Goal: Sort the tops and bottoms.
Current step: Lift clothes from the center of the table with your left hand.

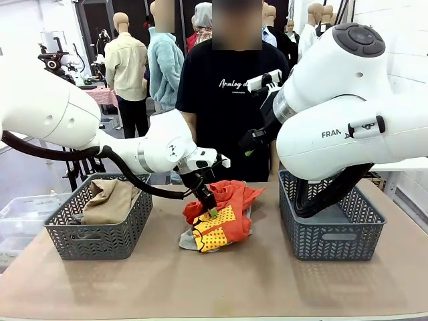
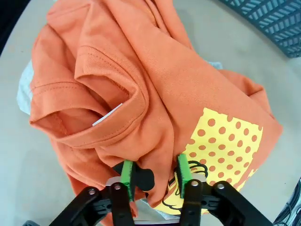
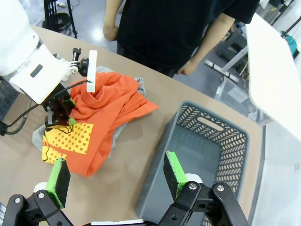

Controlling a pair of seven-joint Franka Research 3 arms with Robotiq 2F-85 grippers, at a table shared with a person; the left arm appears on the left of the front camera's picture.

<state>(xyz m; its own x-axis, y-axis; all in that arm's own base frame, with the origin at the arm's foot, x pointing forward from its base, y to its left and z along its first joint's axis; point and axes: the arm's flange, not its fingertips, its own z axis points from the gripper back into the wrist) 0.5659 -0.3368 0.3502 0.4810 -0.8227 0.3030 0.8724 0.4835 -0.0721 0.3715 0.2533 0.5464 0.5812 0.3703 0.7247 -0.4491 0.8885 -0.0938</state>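
Orange-red soft cloth garment with yellow dotted print point(image 1: 224, 214) lies crumpled on the tabletop point(image 1: 267, 281) near the empty grey plastic lattice basket point(image 1: 331, 231), atop a light grey cloth garment point(image 1: 187, 241). Left tool point(image 2: 155, 172) stands narrow, green pads astride a fold by the print; whether it bites, cannot tell. Right tool point(image 3: 115, 172) gapes wide, high up to the left of that basket. Cloth looks light and limp and may drag the grey piece along. A thick fold or the collar rib point(image 2: 108, 117) seems the best hold.

White script "Analog" on the person's black T-shirt point(image 1: 214, 100); "FRAN" on the right arm point(image 1: 334, 114)
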